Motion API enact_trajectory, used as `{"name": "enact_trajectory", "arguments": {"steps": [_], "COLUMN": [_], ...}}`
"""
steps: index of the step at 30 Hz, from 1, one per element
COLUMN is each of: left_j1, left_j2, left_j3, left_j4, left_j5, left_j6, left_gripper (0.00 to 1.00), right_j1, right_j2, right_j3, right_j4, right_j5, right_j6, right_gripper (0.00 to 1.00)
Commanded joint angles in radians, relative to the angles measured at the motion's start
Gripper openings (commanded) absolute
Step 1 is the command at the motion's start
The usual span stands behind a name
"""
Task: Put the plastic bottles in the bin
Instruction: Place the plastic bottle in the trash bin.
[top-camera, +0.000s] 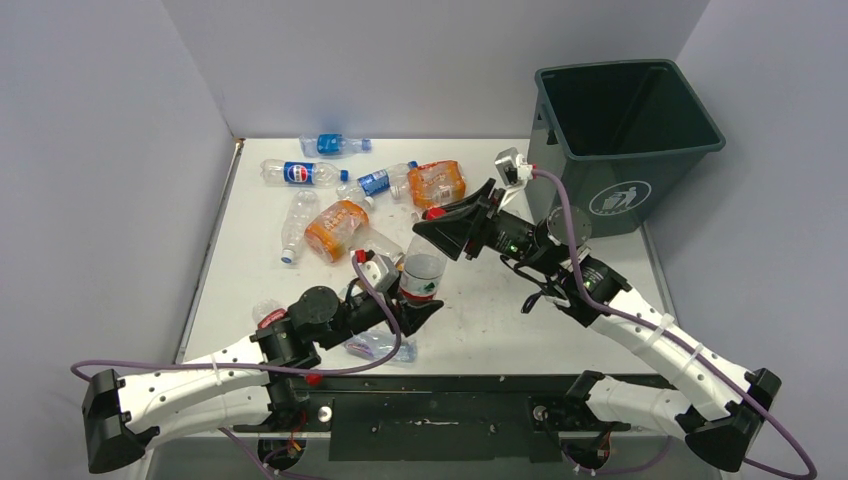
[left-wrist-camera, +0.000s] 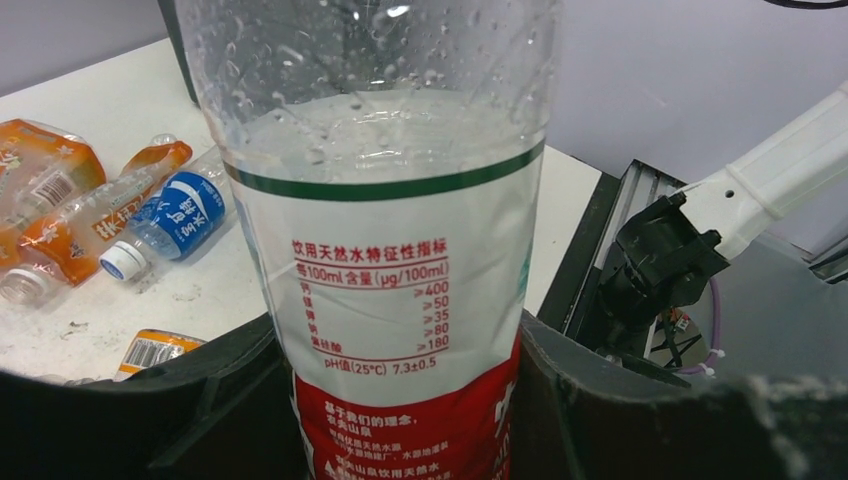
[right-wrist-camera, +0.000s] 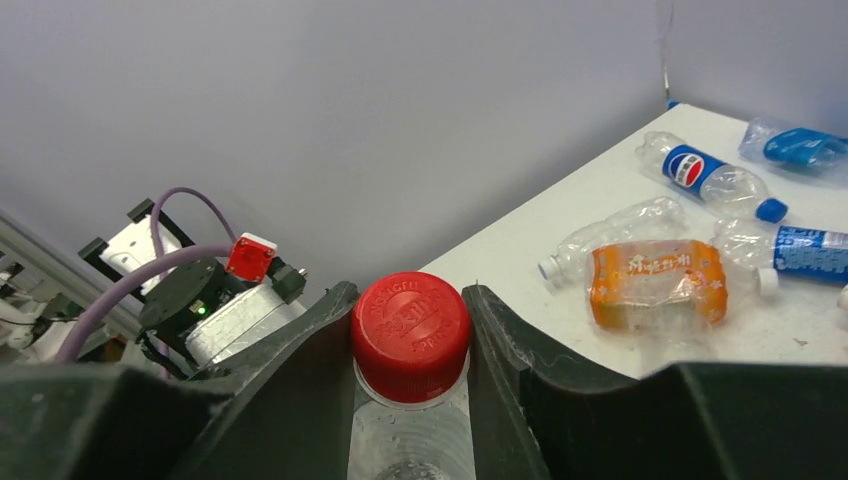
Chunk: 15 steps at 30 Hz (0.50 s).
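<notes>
White tabletop; left end effector holds bottle with droplets inside.

The left end effector grips an upright clear plastic bottle with a red-and-white label near the middle of the white bench. The right end effector meets its red cap (fingers either side). Crushed clear and orange plastic bottles litter the far left, and the dark grey-green square plastic bin stands far right.
</notes>
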Motion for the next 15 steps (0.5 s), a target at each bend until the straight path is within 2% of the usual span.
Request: {"name": "enact_trajectory", "arguments": {"steps": [1,2,3,5,6,8,11,12,15], "left_j1": [-0.006,-0.005,-0.006,-0.006,-0.006,-0.006,-0.006,-0.005,-0.002], "left_j2": [-0.007,-0.009,-0.012,-0.029,-0.040,-0.074,-0.119,-0.127,-0.134], "left_j3": [0.044,0.044,0.043,0.041,0.043,0.058,0.120,0.136,0.160], "left_j4": [0.044,0.047,0.051,0.054,0.052,0.025,-0.059,-0.077,-0.076], "left_j5": [0.013,0.009,0.005,-0.009,-0.018,-0.049,-0.160,-0.221,-0.401], "left_j6": [0.040,0.045,0.053,0.073,0.089,0.142,0.274,0.320,0.456], "left_gripper": [0.30,0.42,0.63,1.00,0.97,0.96,0.96,0.96,0.96], "right_j1": [0.005,0.004,0.005,0.005,0.005,0.005,0.005,0.006,0.046], "right_j2": [-0.002,-0.003,-0.008,-0.023,-0.032,-0.048,-0.057,-0.054,-0.045], "right_j3": [0.037,0.042,0.046,0.058,0.070,0.118,0.250,0.285,0.355], "right_j4": [0.007,-0.003,-0.018,-0.053,-0.084,-0.169,-0.319,-0.351,-0.379], "right_j5": [0.005,0.007,0.016,0.048,0.071,0.142,0.336,0.423,0.817], "right_j6": [-0.032,-0.040,-0.049,-0.081,-0.107,-0.179,-0.316,-0.356,-0.445], "right_gripper": [0.25,0.14,0.07,0.05,0.05,0.05,0.05,0.05,0.05]}}
